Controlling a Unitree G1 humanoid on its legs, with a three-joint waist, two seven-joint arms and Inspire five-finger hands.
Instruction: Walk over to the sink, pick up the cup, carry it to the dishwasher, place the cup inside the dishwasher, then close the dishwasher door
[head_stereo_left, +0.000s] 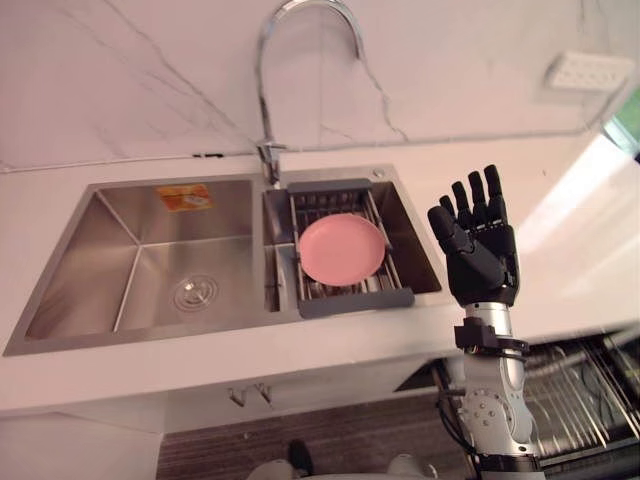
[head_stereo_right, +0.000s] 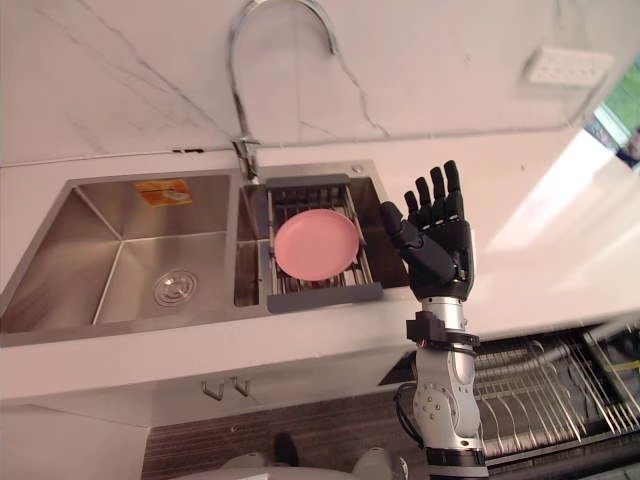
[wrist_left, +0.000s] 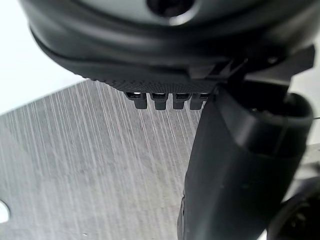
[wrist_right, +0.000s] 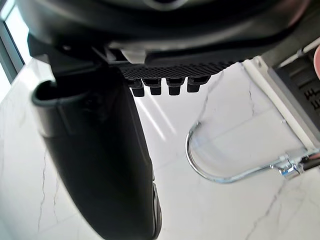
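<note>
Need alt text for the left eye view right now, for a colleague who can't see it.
The robot's right hand is raised, open and empty, at the white counter just right of a steel double sink. A pink dish lies in a grey drain rack across the smaller right basin. A wire dishwasher rack shows at lower right.
</note>
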